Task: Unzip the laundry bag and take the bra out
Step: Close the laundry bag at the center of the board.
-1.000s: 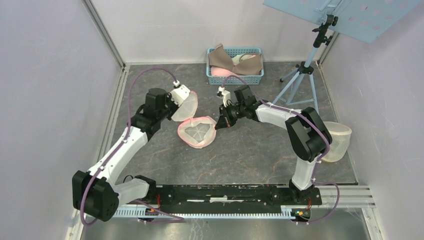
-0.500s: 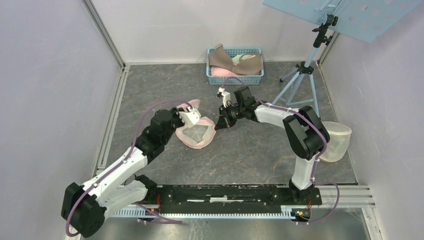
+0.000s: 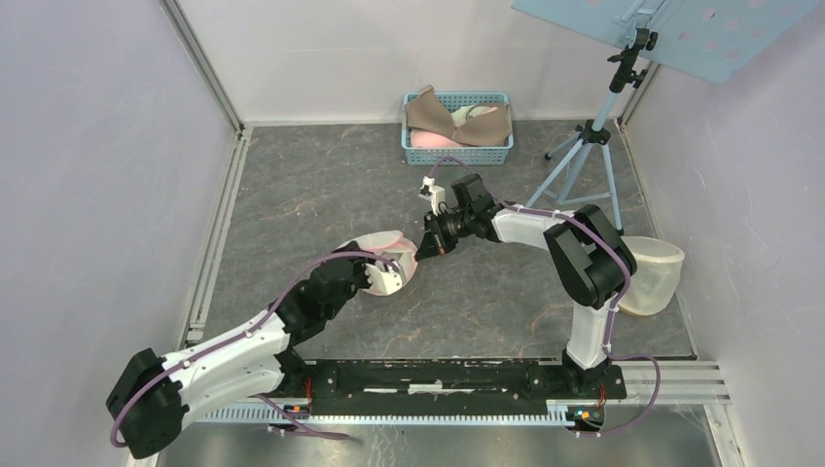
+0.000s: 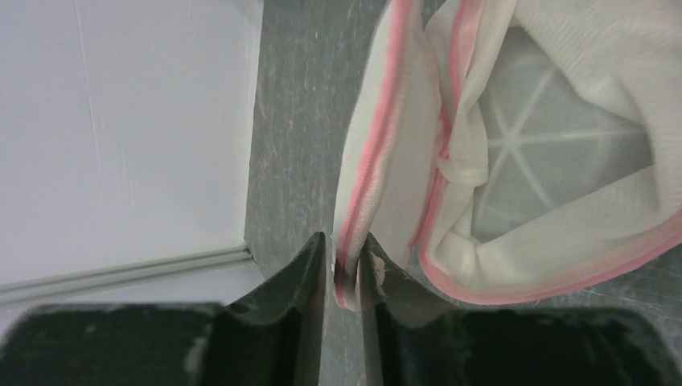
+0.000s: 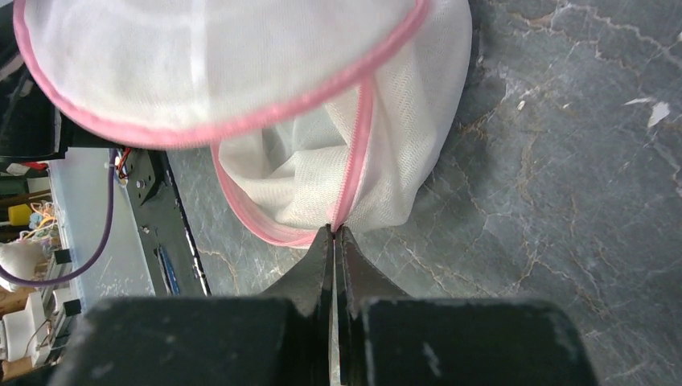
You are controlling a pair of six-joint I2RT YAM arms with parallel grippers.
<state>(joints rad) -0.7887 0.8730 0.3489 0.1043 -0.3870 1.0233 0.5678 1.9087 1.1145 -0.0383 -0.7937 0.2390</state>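
Note:
The white mesh laundry bag [image 3: 382, 240] with a pink zipper rim lies mid-table, unzipped, its lid flap folded over. In the left wrist view the bag [image 4: 547, 145] shows only mesh and a white star-shaped frame inside. My left gripper [image 3: 399, 265] is at the bag's left side. Its jaws [image 4: 344, 245] stand slightly apart, with the pink rim loose between them and a gap on one side. My right gripper [image 3: 422, 250] is shut on the pink seam at the bag's right edge [image 5: 334, 232]. Brown and pink bras [image 3: 457, 119] lie in the far basket.
A blue basket [image 3: 457, 152] stands against the back wall. A blue tripod [image 3: 584, 161] with a tilted panel stands at the back right, and a white tub [image 3: 657, 277] is by the right wall. The arms' mounting rail [image 3: 457, 379] runs along the near edge.
My left arm swung from the bag's far left side toward the near edge, bringing the lid flap over the bag. Its jaws have loosened on the rim. The right gripper kept its pinch.

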